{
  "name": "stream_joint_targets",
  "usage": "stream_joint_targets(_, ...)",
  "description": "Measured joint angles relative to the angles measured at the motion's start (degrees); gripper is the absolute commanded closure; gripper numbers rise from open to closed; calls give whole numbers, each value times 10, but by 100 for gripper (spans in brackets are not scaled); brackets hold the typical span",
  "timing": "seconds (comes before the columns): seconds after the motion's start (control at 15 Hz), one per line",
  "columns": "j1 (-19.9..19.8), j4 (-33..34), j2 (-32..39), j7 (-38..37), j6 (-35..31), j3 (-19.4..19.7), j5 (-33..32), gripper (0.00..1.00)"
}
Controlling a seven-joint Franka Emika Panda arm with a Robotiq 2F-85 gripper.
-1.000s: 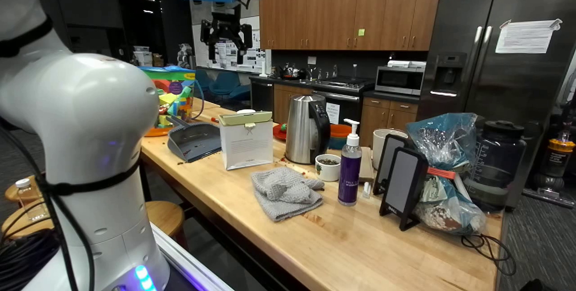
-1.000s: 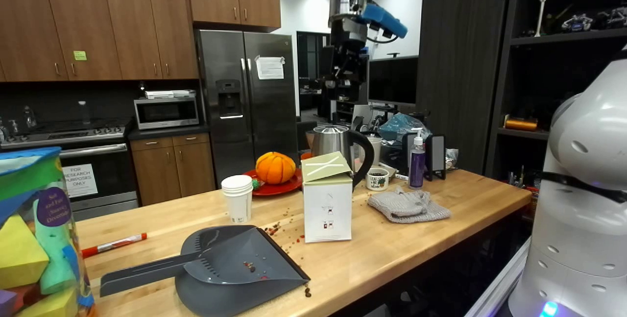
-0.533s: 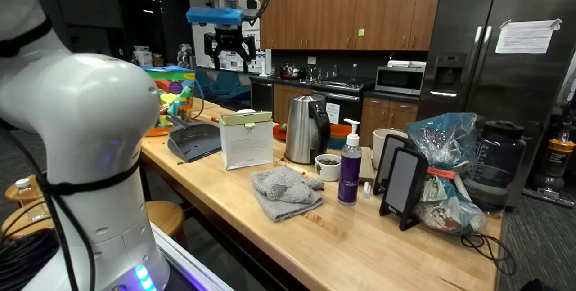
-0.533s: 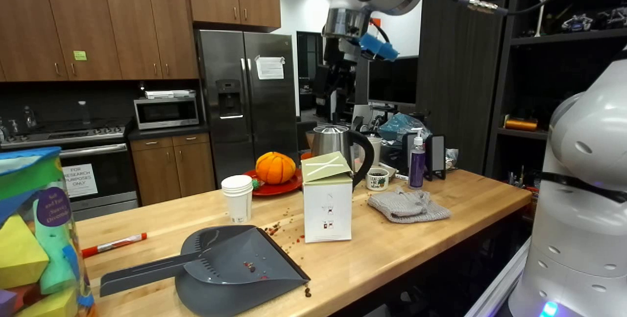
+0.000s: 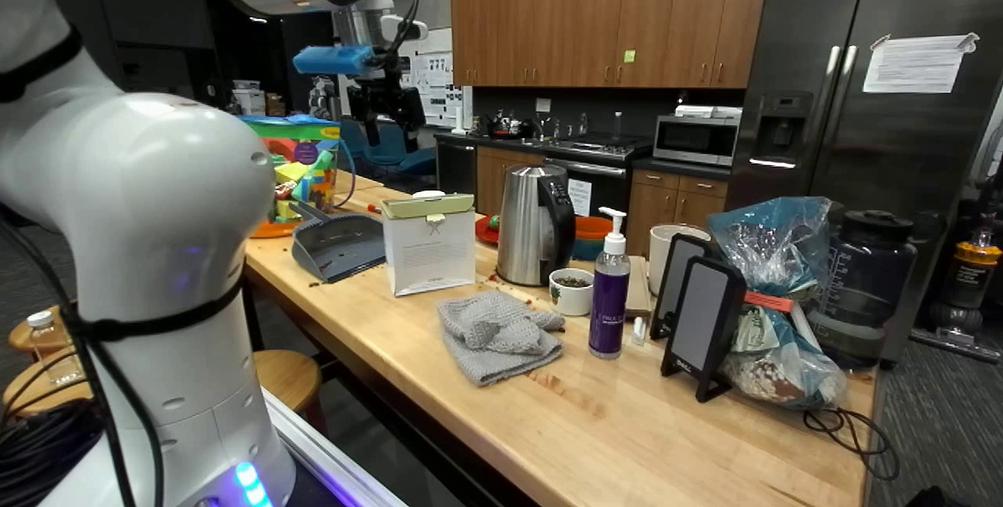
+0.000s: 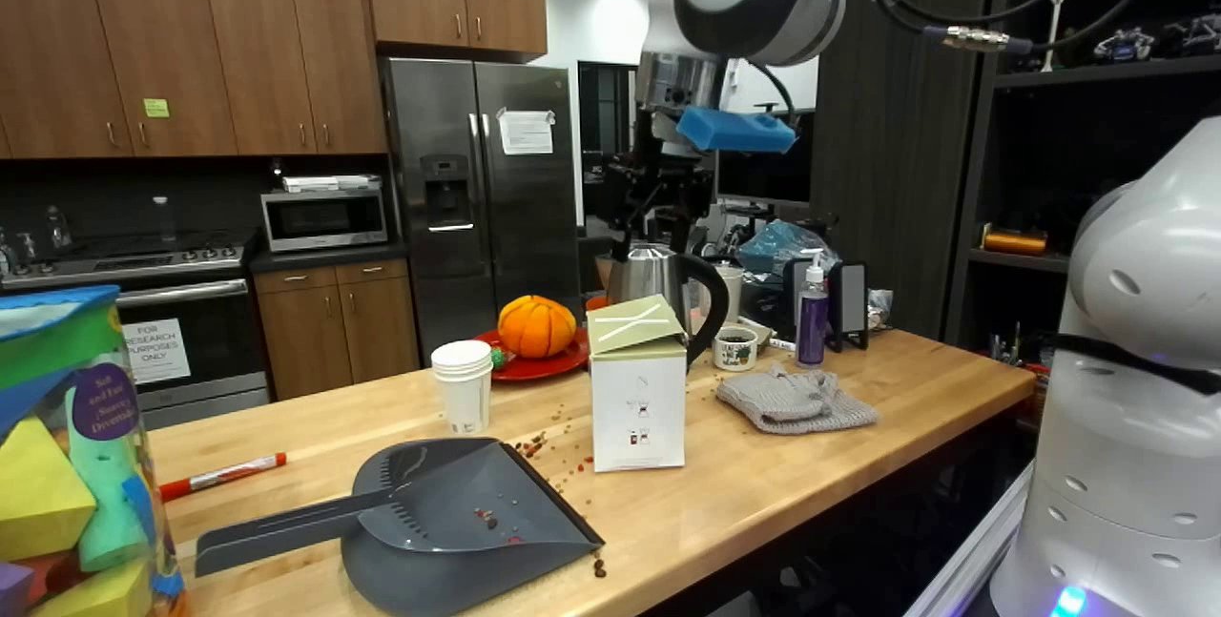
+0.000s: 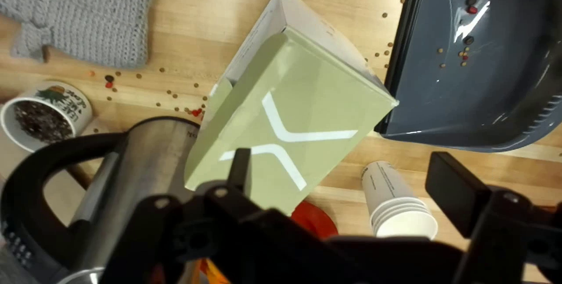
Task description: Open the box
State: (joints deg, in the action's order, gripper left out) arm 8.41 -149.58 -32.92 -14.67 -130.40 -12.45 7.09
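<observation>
Ana: Where do things stand?

Ben: The white box [image 6: 638, 412] is upright on the wooden counter [image 6: 754, 474], between a steel kettle [image 5: 519, 231] and a grey dustpan [image 6: 467, 517]. Its pale green lid [image 7: 303, 113] is on, sloping slightly. The tool [image 7: 341, 167] hangs above, apart from it, fingers [image 7: 241, 167] spread wide and clamped on nothing.

Ana: What might go wrong first?

Ben: Misalignment, probably. In the wrist view, one finger overlaps the lid, while the other lines up with the counter beside a stack of paper cups [image 7: 390, 192]. If the tool came straight down like that, one fingertip could press the cardboard in rather than get under the lid's edge; the other might knock the cups.

Ana: Would the box hold its place?

Ben: Doubtful. It looks light. A sideways push at the lid could slide or tip the whole box, into the kettle just beside it or onto the dustpan, scattering the small dark and red bits [image 7: 472, 10] lying there.

Ana: And the lid itself?

Ben: A small tab [image 5: 436, 219] rests against the box's side in an exterior view. Whether it is stuck down cannot be told; if it is, pulling upward might tear it, or raise the box too.
</observation>
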Motion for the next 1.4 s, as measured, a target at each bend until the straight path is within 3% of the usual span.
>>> stream_joint_targets(0.33, -30, -37, -26, -141, 7, -46, -15, 0)
stream_joint_targets(0.67, -50, -63, -25, -199, -17, -47, -11, 0)
stream_joint_targets(1.4, -53, -81, 43, -167, -131, 24, 85, 0)
